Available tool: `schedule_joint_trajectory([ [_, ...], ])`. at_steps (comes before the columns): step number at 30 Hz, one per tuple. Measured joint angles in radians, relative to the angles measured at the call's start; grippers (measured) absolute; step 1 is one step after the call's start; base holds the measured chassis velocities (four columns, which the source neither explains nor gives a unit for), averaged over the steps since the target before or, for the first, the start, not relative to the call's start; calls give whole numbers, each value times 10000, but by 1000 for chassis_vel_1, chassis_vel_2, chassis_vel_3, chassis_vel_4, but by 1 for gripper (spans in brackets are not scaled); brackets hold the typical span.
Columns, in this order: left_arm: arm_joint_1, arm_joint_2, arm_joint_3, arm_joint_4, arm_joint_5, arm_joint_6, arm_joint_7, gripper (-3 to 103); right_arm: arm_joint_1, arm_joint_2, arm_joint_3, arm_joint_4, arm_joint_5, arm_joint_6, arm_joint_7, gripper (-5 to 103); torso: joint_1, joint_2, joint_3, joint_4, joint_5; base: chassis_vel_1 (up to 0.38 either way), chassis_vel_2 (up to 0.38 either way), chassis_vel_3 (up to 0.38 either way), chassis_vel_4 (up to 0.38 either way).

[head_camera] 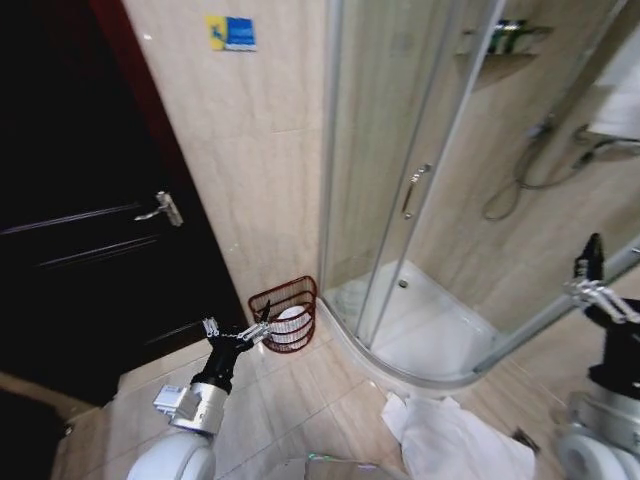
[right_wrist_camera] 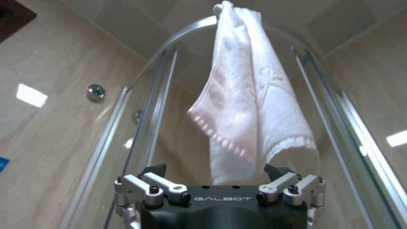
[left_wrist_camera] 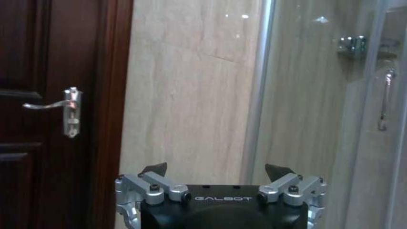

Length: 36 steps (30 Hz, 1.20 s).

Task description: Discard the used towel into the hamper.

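A white towel (right_wrist_camera: 254,100) hangs folded over the curved top rail of the shower enclosure. My right gripper (right_wrist_camera: 216,171) is open just below it and points up at it, with nothing between the fingers; in the head view the right gripper (head_camera: 594,272) is raised at the right edge. The hamper (head_camera: 283,312), a reddish-brown openwork basket with something white inside, stands on the floor against the wall beside the shower. My left gripper (head_camera: 237,336) is open and empty, held level well above the hamper's height. In the left wrist view the left gripper (left_wrist_camera: 216,170) faces the tiled wall.
A dark wooden door (head_camera: 90,230) with a metal lever handle (left_wrist_camera: 66,109) stands left of the hamper. The glass shower enclosure (head_camera: 400,200) with its white tray fills the right. White cloth (head_camera: 455,440) lies crumpled on the floor tiles by the shower's curb.
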Motion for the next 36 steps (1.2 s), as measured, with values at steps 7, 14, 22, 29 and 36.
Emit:
schedule_joint_trajectory([
  [7,0,0,1,0,0,0,1,100,845,-1148,1643,-291,1015,-658,72,100,0,0,0,-3,1,0,0,0,0],
  [14,0,0,2,0,0,-1,1,100,1081,-2186,2836,-918,2300,-850,-404,100,0,0,0,-3,1,0,0,0,0],
  [22,-1,1,1,0,0,-1,1,100,869,-2520,3376,-1258,3277,-887,-868,100,0,0,0,-4,-1,0,0,0,0],
  [29,-1,1,1,0,0,0,1,100,919,-2477,3084,-1254,3270,-875,-876,100,0,0,0,-3,-4,-17,-31,22,21],
  [36,0,-1,1,0,0,0,1,100,930,-2479,2897,-1221,2886,-753,-917,100,0,0,0,-3,1,-128,-125,146,138],
])
